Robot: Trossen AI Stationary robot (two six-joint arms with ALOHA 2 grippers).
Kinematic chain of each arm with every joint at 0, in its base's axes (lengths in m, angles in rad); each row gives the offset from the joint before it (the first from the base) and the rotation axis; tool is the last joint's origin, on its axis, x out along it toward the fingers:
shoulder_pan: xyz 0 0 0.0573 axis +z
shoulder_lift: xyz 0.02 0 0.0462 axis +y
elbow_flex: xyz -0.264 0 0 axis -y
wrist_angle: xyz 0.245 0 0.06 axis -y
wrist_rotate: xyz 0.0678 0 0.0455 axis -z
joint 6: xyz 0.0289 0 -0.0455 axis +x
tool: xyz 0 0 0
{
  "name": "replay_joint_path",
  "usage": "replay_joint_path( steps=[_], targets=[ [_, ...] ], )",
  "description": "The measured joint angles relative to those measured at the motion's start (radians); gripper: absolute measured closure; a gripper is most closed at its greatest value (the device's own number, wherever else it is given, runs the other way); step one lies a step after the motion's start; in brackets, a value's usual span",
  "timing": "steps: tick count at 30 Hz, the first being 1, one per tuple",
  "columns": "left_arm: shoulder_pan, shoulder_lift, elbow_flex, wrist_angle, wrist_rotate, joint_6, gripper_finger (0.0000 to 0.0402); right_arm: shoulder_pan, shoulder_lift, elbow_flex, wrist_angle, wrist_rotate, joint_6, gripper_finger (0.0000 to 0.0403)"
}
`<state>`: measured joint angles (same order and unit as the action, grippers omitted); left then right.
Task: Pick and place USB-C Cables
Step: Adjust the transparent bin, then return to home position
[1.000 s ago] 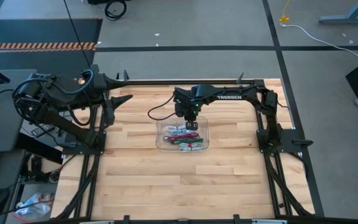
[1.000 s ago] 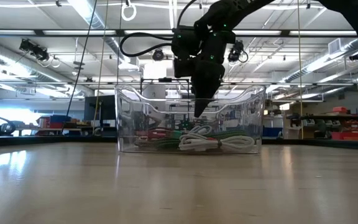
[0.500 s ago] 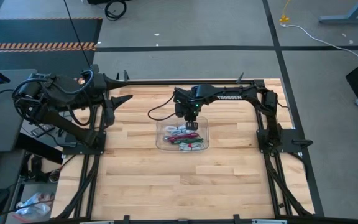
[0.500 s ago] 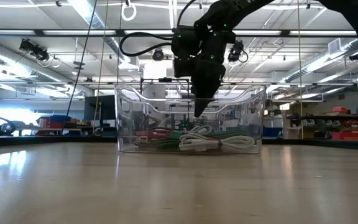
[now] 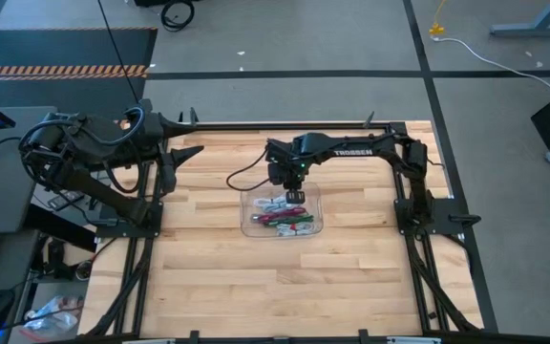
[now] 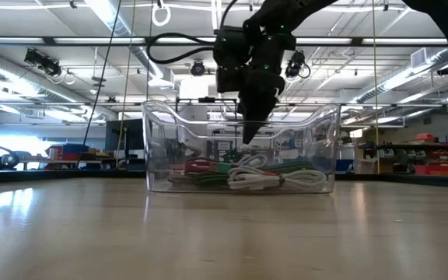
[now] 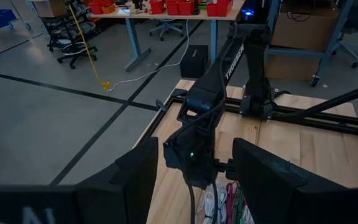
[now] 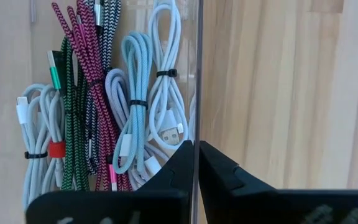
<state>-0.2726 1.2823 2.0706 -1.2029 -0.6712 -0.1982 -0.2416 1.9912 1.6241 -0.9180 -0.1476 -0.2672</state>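
A clear plastic tray (image 5: 248, 222) stands on the wooden table, near its middle. It holds several bundled USB-C cables (image 8: 104, 106) in pink, green, pale blue and white, lying flat on its floor (image 6: 247, 176). My right gripper (image 5: 295, 194) reaches down at the tray's far wall (image 6: 249, 138) and is shut on it. My left gripper (image 7: 194, 180) stands open, raised over the table's far left part (image 5: 187, 153), with nothing between its fingers. My right gripper pinches the tray's clear far wall (image 8: 196, 118) at its upper rim. One finger (image 8: 173, 168) is inside the tray and the other (image 8: 222, 171) is outside. The fingers come from above, pointing steeply down. The tray sits flat on the table.
Bare wood lies all around the tray (image 5: 256, 277). Black frame rails run along the table's left, right and far edges (image 5: 285, 125). The right arm (image 5: 351, 148) reaches in from the far right corner.
The clear tray has shifted a little on the table with my right gripper on its wall. In the low view it looks slightly wider and its right end reaches farther right. The cables have moved along with it.
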Motion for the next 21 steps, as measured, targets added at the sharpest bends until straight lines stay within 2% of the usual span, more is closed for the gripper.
replay_joint_path(
  steps=[13,21],
  targets=[
    [0.0,0.0,0.0,0.001,0.0,-0.001,0.0189,-0.01,-0.005,0.0,-0.057,-0.003,0.002,0.0375],
    [0.0,0.0,0.0,0.001,0.0,-0.001,0.0189,-0.011,-0.006,0.001,-0.05,-0.003,0.011,0.0307]
  ],
)
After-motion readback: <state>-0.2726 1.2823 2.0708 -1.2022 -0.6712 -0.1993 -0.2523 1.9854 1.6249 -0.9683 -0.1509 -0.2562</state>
